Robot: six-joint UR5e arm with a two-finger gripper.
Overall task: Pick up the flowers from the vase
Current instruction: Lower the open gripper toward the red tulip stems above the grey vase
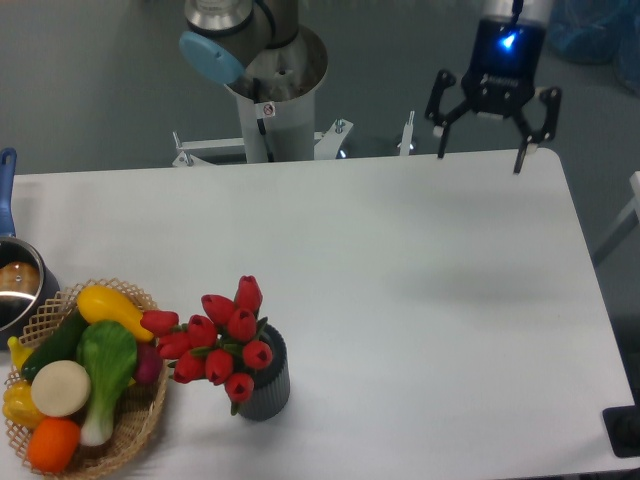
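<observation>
The pincer (482, 152) hangs spread wide and empty over the desk's (400, 260) far right edge, well apart from the flowers (215, 340), which stand in the vase (266, 382) near the front left, just beside a basket (120, 440). The likely trouble is the grasp itself — closing on the buds could crush or scatter them, and a low or off-centre grip may tip the vase or drag it up with the stems

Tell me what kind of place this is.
Most likely a robotics lab or test cell, not a home. A robot arm's base is bolted behind a plain white table, its open gripper hangs above the far edge, and the flowers, vase and basket look like staged props.
</observation>
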